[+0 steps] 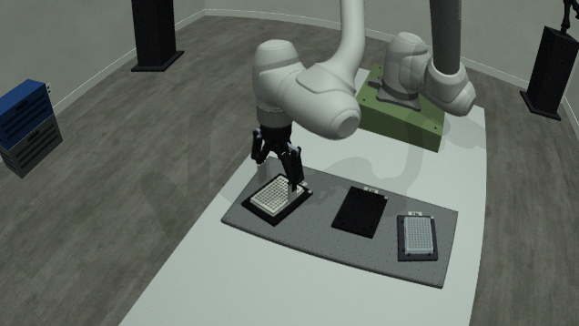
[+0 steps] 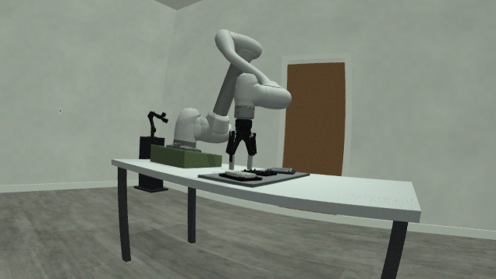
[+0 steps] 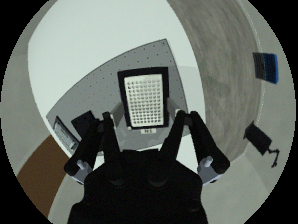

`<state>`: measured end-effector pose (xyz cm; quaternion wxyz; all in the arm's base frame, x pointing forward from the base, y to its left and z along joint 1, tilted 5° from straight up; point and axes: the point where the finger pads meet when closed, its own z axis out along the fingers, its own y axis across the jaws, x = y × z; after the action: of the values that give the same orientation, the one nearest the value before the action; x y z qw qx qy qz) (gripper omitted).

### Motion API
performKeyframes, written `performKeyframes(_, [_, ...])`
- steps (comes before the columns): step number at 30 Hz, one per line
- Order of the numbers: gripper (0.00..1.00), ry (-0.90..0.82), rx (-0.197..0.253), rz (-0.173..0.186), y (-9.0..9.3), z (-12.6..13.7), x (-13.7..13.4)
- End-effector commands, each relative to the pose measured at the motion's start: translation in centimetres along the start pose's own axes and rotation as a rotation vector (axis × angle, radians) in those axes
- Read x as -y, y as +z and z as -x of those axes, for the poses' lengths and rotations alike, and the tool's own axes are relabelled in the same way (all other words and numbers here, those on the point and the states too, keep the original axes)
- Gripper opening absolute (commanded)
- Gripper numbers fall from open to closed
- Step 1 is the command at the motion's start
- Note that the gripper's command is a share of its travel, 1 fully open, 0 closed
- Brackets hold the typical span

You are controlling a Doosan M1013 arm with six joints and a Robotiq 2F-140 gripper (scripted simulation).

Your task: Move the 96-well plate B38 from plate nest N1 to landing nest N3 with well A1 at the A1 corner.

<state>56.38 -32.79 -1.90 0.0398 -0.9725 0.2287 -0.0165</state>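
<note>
96-well plate B38 (image 1: 273,195) seated flat in plate nest N1 (image 1: 255,210), left of centre in the top view. Gripper (image 1: 279,174) directly above, fingers spread partway, nothing held, nothing touched; clear air between fingertips and plate in the exterior view. Plate centred between both fingers in the wrist view. Landing nest N3 (image 1: 360,211) mid-deck. Plate B83 (image 1: 418,235) on nest N2 (image 1: 401,255), lower right.

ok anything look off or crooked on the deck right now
Nothing is damaged or spilled. The left nest and its plate sit turned at an angle to the grey deck. The other plate sits square in its nest. The open gripper hangs above the angled plate.
</note>
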Motion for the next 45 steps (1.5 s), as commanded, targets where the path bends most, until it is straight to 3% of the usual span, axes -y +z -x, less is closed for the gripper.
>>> performKeyframes(1, [0.66,0.000,0.000,0.000,-0.01,0.00,0.00])
performKeyframes(32, [0.66,0.000,0.000,0.000,-0.01,0.00,0.00])
performKeyframes(33, [0.59,0.000,0.000,0.000,-0.01,0.00,0.00])
performKeyframes(45, [0.59,0.000,0.000,0.000,-0.01,0.00,0.00])
